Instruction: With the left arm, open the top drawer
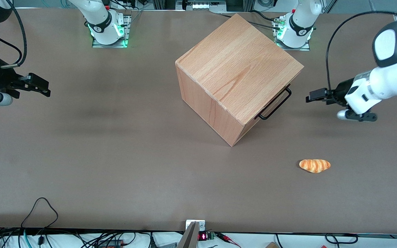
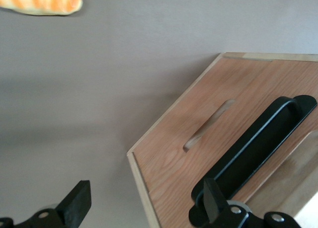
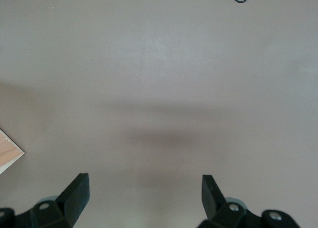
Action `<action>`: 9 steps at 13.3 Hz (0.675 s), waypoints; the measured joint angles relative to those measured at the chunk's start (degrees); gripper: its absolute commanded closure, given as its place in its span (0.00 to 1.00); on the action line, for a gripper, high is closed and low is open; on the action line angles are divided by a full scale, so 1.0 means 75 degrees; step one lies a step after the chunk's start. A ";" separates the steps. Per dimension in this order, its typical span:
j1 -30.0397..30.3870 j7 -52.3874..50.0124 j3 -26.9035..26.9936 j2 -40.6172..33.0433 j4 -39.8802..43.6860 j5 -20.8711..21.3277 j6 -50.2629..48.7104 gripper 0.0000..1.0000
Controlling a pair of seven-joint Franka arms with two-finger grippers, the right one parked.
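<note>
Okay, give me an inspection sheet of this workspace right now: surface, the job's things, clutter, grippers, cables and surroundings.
Surface: brown table, flat, bare over most of its area.
Job's things: wooden cube stands mid-table; top drawer looks shut, its black wire handle untouched.
Clutter: one bread roll lies on the table, nearer to the front camera than the cube, toward the working arm's end.
Grippers: left arm holds its gripper in front of the drawer, apart from the handle, jaws open.
Cables: a black cable loops over the left arm; a thin black loop lies at the table edge nearest the front camera.
Surroundings: arm bases with green lights at the table's edge farthest from the front camera.
</note>
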 measured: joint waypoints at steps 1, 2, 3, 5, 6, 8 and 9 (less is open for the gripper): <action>-0.0013 0.0173 -0.0012 0.0069 -0.0037 -0.0169 0.0075 0.00; -0.0028 0.0410 -0.0036 0.0106 -0.0075 -0.0336 0.0150 0.00; -0.0046 0.0668 -0.0085 0.0121 -0.0130 -0.0435 0.0246 0.00; -0.0092 0.1027 -0.0207 0.0128 -0.0246 -0.0460 0.0488 0.00; -0.0107 0.1147 -0.0309 0.0134 -0.0315 -0.0460 0.0607 0.00; -0.0178 0.1251 -0.0488 0.0182 -0.0386 -0.0460 0.0795 0.00; -0.0221 0.1317 -0.0557 0.0221 -0.0395 -0.0460 0.0854 0.00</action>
